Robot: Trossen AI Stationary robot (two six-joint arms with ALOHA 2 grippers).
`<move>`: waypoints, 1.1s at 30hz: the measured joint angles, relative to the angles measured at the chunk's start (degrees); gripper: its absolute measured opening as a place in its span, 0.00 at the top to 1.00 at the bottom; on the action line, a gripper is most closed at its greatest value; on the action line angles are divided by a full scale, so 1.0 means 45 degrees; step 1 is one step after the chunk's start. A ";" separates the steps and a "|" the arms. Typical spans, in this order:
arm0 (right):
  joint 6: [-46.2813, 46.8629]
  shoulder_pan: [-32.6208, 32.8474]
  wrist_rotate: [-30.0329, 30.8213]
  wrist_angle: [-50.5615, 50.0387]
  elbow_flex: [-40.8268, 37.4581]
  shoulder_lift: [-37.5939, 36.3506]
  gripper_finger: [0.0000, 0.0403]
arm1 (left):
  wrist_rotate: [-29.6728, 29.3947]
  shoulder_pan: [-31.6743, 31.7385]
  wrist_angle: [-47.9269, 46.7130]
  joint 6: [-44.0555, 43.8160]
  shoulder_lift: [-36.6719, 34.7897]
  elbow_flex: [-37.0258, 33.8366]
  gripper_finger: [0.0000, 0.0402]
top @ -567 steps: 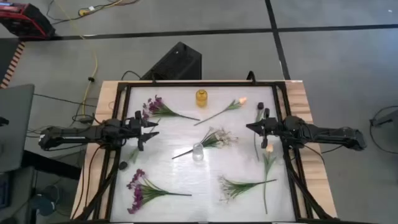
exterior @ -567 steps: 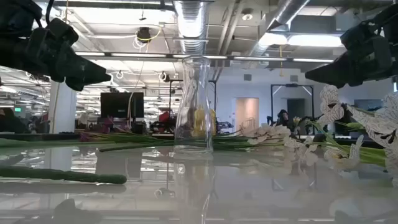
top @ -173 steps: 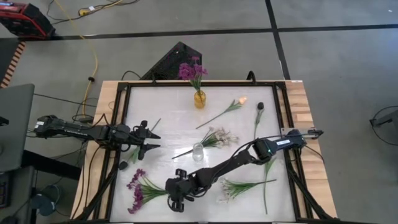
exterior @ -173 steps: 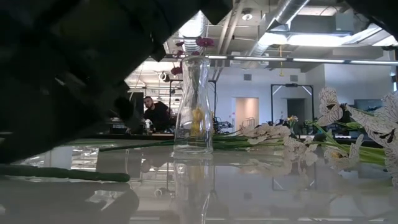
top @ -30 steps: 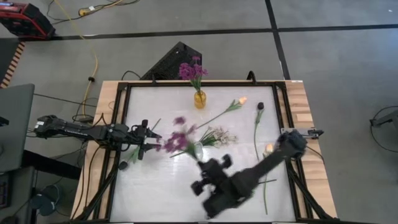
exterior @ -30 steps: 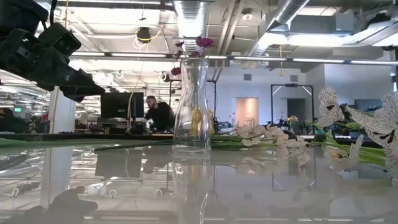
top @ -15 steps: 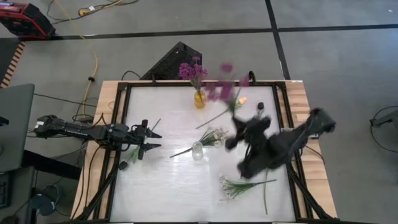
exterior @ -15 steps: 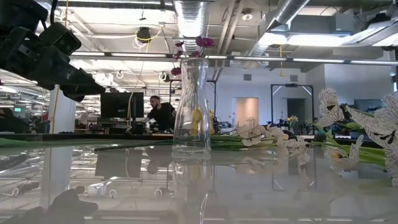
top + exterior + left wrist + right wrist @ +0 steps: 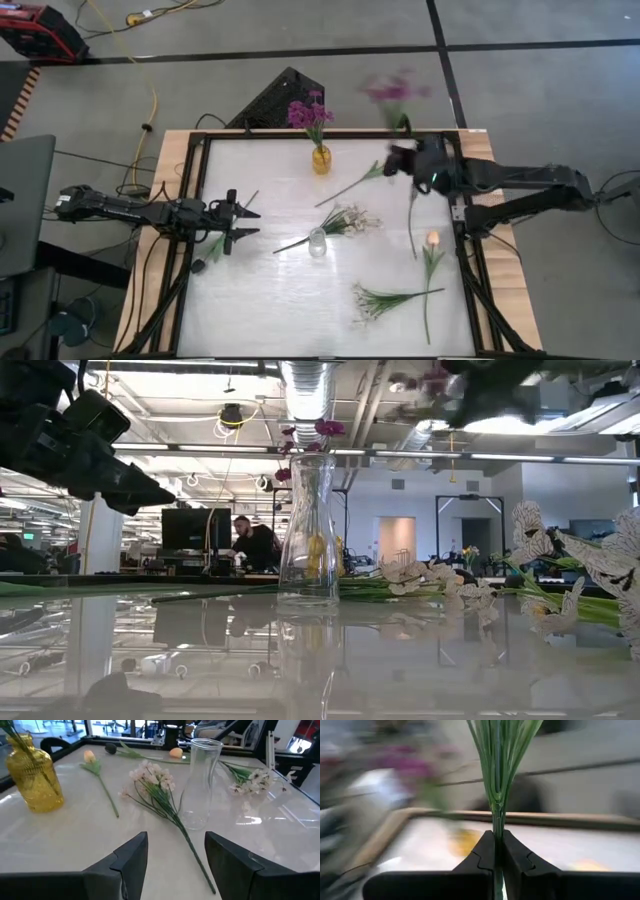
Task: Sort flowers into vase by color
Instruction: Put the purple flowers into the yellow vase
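The right hand [image 9: 400,160] is up over the far right corner of the desk [image 9: 280,290], fingers pressed tight on the green stem of a purple spray [image 9: 397,93]. The blossoms hang out past the desk's far edge and look smeared in the overhead shot. In the right wrist view you can see the stem [image 9: 498,780] pinched right between the two dark fingers [image 9: 482,857].

The left hand [image 9: 240,222] sits low at the left side of the desk, fingers about half open with nothing in them, pointed toward the clear glass vase [image 9: 318,244] in the middle. A white-blossom spray [image 9: 345,221] lies right beside that vase.

The yellow vase [image 9: 322,159] at the far edge already has a purple spray [image 9: 308,112] standing in it. Lying flat on the desk: a peach tulip [image 9: 372,172] near the yellow vase, a dark bud [image 9: 418,171] and another peach tulip [image 9: 432,240] along the right side, plus a second white spray [image 9: 375,300] toward the near edge.

In the low view, a person [image 9: 256,544] is in the room behind.
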 joint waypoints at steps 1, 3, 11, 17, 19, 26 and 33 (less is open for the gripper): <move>-0.1572 -0.0730 -0.1767 0.2464 -0.0710 -0.0149 0.91 | -0.0106 0.0000 0.0034 0.0163 0.0000 0.0004 0.54; -0.3369 -0.2120 -0.4510 0.5986 -0.1732 -0.0146 0.91 | -0.0503 0.0001 0.0089 0.0502 -0.0001 0.0010 0.54; -0.3589 -0.6536 -0.8943 1.7202 -0.4712 0.2901 0.91 | -0.1516 0.0001 0.0065 -0.0079 0.0003 -0.0070 0.54; -0.2049 -0.7268 -0.9327 2.3531 -0.4420 0.7826 0.91 | -0.2235 0.0013 0.0127 -0.0001 0.0000 -0.0083 0.54; -0.1751 -0.7157 -0.9776 2.4820 -0.3865 0.9263 0.91 | -0.2335 0.0029 0.0291 0.0045 0.0000 -0.0083 0.54; -0.2197 -0.6328 -0.9853 2.4773 -0.1360 1.2235 0.91 | -0.3243 0.0044 0.1316 0.1299 0.0000 -0.0087 0.54; -0.3189 -0.5851 -0.9804 2.4801 -0.0709 1.2991 0.91 | -0.3531 0.0256 0.1834 0.1944 -0.0005 -0.0092 0.54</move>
